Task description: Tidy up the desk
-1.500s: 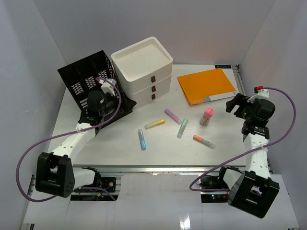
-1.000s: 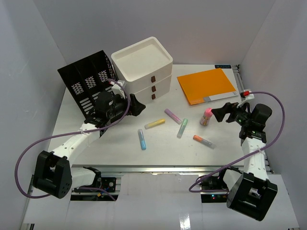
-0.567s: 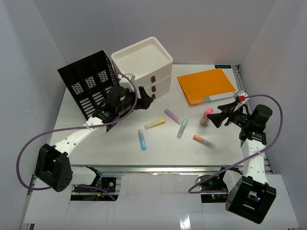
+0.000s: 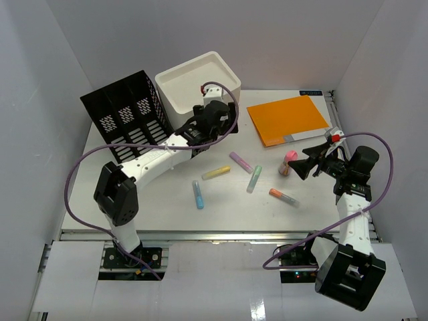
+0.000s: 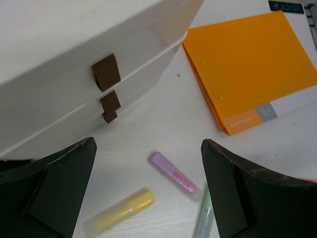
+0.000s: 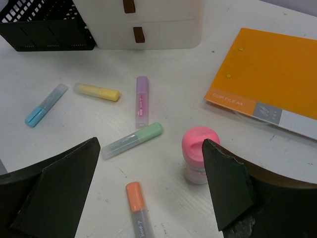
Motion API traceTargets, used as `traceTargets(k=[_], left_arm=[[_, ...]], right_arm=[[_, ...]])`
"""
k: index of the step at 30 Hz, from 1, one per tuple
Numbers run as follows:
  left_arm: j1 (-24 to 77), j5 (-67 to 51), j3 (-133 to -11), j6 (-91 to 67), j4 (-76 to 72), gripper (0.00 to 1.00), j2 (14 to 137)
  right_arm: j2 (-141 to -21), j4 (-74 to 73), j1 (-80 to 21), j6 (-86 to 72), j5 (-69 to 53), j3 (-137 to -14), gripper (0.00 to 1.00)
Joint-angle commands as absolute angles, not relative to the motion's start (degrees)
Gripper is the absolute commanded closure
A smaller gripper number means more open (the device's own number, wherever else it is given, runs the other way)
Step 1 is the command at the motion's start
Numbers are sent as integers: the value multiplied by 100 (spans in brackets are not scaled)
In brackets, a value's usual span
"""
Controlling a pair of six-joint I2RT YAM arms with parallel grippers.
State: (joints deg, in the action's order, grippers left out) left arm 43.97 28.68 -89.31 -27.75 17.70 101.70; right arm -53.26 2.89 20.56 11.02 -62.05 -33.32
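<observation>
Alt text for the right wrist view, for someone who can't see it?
The open right gripper frames a pink-capped bottle and five highlighters scattered on the white desk. Behind lie an orange folder, white drawers and a black mesh rack.

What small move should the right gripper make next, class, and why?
Probably ease the right gripper sideways until the pink bottle sits centred between its jaws, before lowering. The jaws are open and empty, and the upright bottle stands close to one finger rather than midway, so closing now would likely knock it over.
</observation>
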Motion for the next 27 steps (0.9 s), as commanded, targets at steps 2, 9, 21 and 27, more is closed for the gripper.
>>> traceTargets(k=[2, 9, 21, 27], left_arm=[[4421, 3960, -10114, -2629, 2309, 6, 10844], [4429, 4581, -11070, -2379, 2319, 15, 11657], [4421, 5332, -11503, -2225, 2285, 25, 12171], [4418, 5398, -11540, -2224, 2274, 46, 12214]], right_arm=[[-5363, 255, 2074, 1163, -6245, -3612, 10], [-5380, 228, 2074, 1159, -6239, -3631, 10], [-5370, 220, 2074, 1152, -6231, -3639, 10], [-5364, 211, 2074, 1158, -6208, -3639, 10]])
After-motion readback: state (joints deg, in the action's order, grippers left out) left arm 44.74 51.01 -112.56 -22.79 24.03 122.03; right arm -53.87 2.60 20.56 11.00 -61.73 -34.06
